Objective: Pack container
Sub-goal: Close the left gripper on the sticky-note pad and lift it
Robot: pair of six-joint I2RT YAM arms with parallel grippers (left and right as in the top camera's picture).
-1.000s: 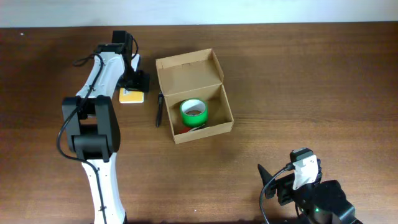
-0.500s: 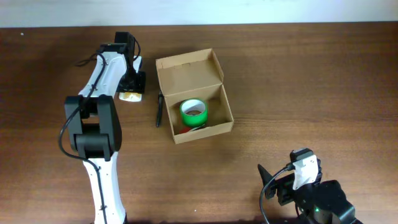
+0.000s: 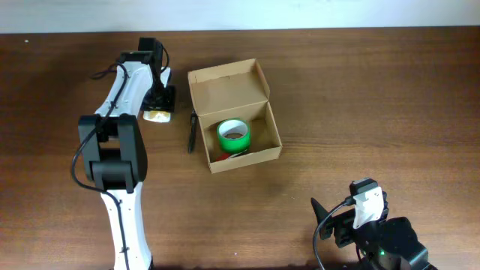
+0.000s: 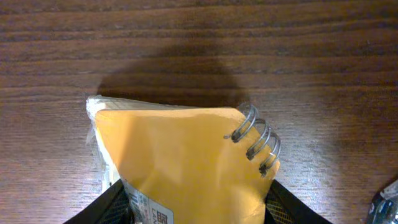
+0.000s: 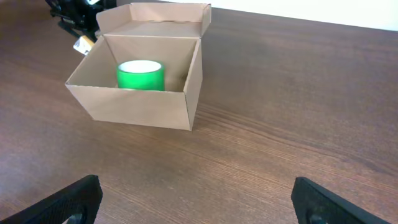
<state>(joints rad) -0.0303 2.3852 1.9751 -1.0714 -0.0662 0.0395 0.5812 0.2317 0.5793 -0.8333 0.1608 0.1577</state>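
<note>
The container is an open tan cardboard box with its flap lid tilted back; it also shows in the right wrist view. A green tape roll and a red item lie inside it. My left gripper is shut on a yellow spiral notepad left of the box and holds it tilted just above the table. My right gripper is open and empty near the table's front right, well short of the box.
A black pen lies on the table along the box's left side. The wooden table runs bare to the right of the box and between the box and my right gripper.
My left gripper has closed on the notepad and tipped it up off the table; less of the pad shows in the overhead view. The right arm has not moved.
</note>
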